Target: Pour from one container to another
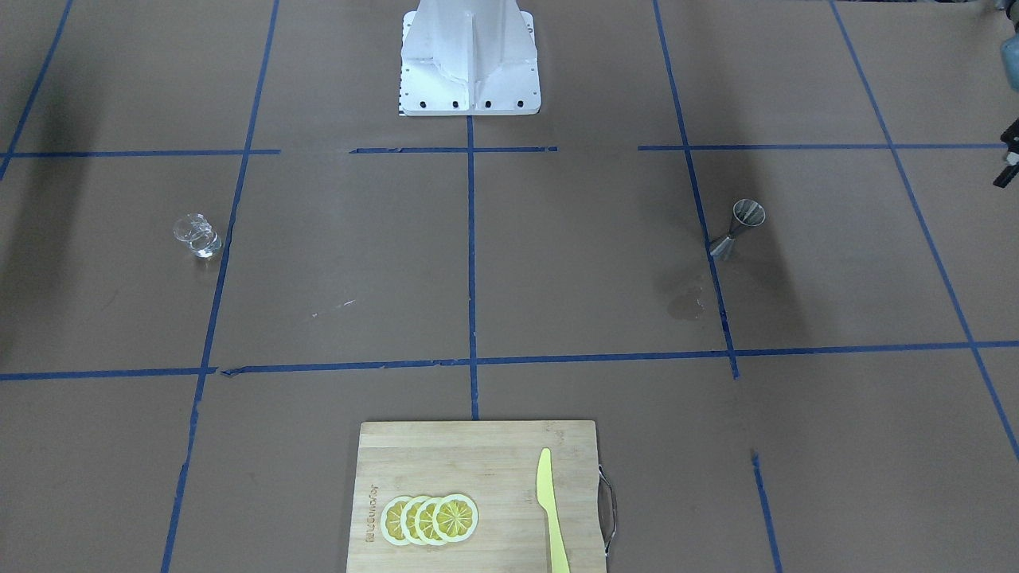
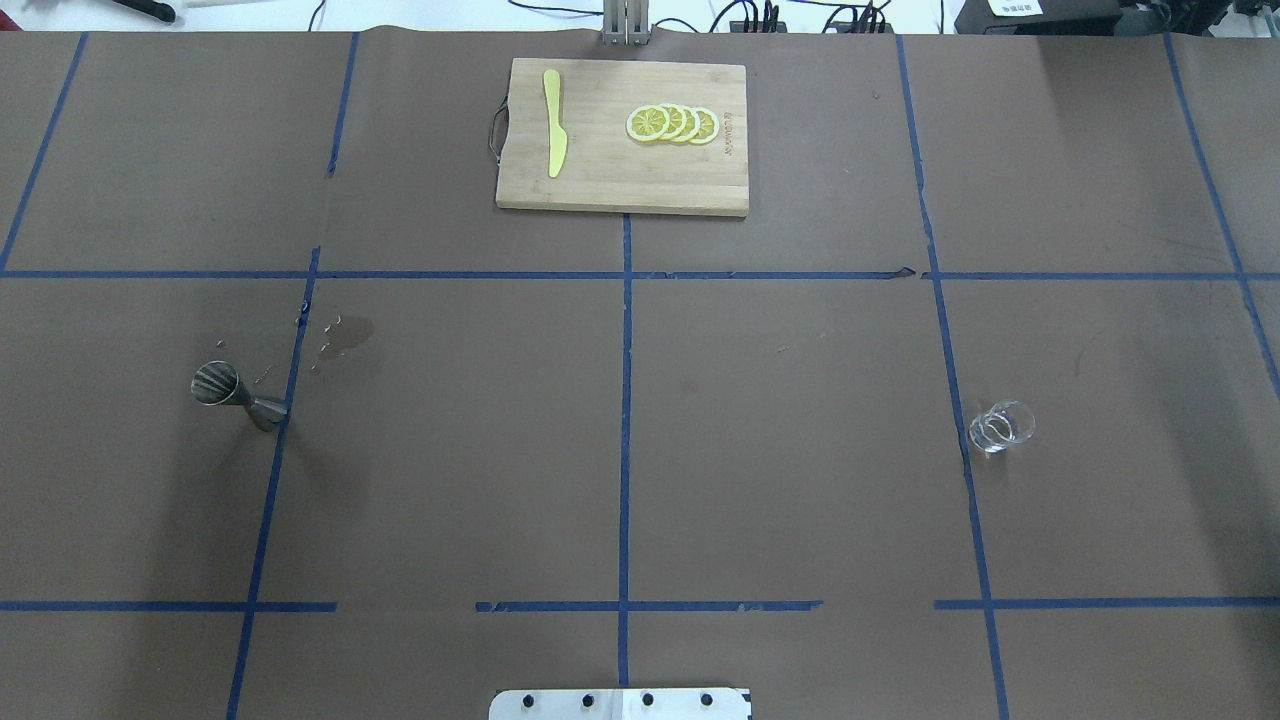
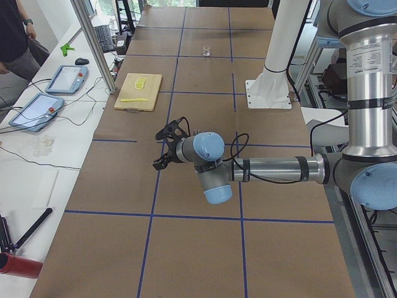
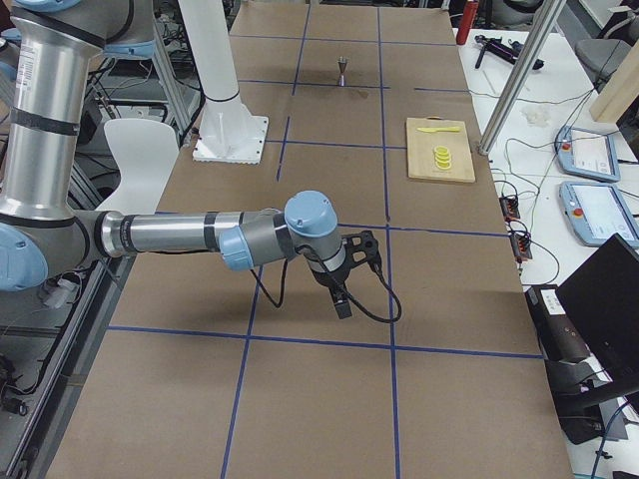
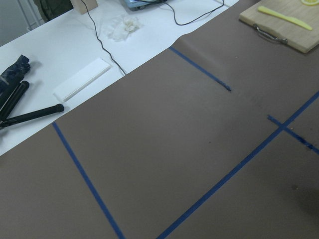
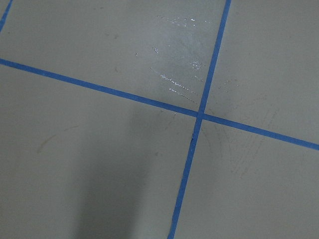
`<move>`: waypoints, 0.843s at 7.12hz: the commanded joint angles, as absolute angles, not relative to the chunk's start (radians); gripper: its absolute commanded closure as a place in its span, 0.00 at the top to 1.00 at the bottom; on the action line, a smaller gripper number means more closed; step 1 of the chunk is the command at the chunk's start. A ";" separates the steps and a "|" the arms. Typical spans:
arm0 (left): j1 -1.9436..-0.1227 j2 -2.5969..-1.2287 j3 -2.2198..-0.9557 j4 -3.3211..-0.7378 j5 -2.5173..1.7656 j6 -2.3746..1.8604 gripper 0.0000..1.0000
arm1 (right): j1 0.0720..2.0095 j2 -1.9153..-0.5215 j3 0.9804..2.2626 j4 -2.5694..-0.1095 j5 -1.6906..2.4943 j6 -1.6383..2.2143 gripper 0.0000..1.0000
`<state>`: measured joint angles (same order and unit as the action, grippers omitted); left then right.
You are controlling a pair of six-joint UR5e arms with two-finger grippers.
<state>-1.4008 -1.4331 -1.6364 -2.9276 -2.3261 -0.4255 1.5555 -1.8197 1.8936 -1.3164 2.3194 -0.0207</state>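
The small clear cup [image 1: 197, 235] stands upright on the brown table, on my right side [image 2: 1000, 427], and shows far off in the exterior left view [image 3: 206, 51]. The steel hourglass jigger [image 1: 739, 229] stands upright on my left side [image 2: 236, 396], next to a blue tape line. Both grippers hang over the table ends, far from either vessel. My left gripper [image 3: 162, 144] shows only in the exterior left view and my right gripper [image 4: 359, 276] only in the exterior right view, and both are open. Neither wrist view shows fingers.
A wooden cutting board [image 2: 600, 170] at the far edge carries lemon slices [image 2: 672, 123] and a yellow knife [image 2: 554, 135]. A damp stain [image 2: 345, 335] lies near the jigger. The robot base [image 1: 470, 56] stands at the near middle. A person [image 3: 15, 37] stands by tablets on a side table.
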 commanded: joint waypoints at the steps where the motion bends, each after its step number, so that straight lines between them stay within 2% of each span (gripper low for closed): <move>1: -1.214 -1.413 -1.692 -3.042 -2.121 -0.659 1.00 | 1.555 -1.822 1.893 -1.316 2.319 -0.020 1.00; 3: -1.052 -1.324 -1.759 -3.133 -1.877 -0.733 1.00 | 1.555 -1.822 1.894 -1.316 2.319 -0.020 1.00; 5: -0.869 -1.304 -1.761 -3.206 -1.617 -0.796 1.00 | 1.555 -1.827 1.896 -1.316 2.319 -0.020 1.00; 6: -0.721 -1.304 -1.761 -3.206 -1.400 -0.839 1.00 | 1.555 -1.827 1.898 -1.316 2.319 -0.020 1.00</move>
<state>-0.8815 -1.3089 -1.7591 -3.1915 -1.6330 -0.7868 1.5554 -1.8258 1.8959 -1.3162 2.3194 -0.0199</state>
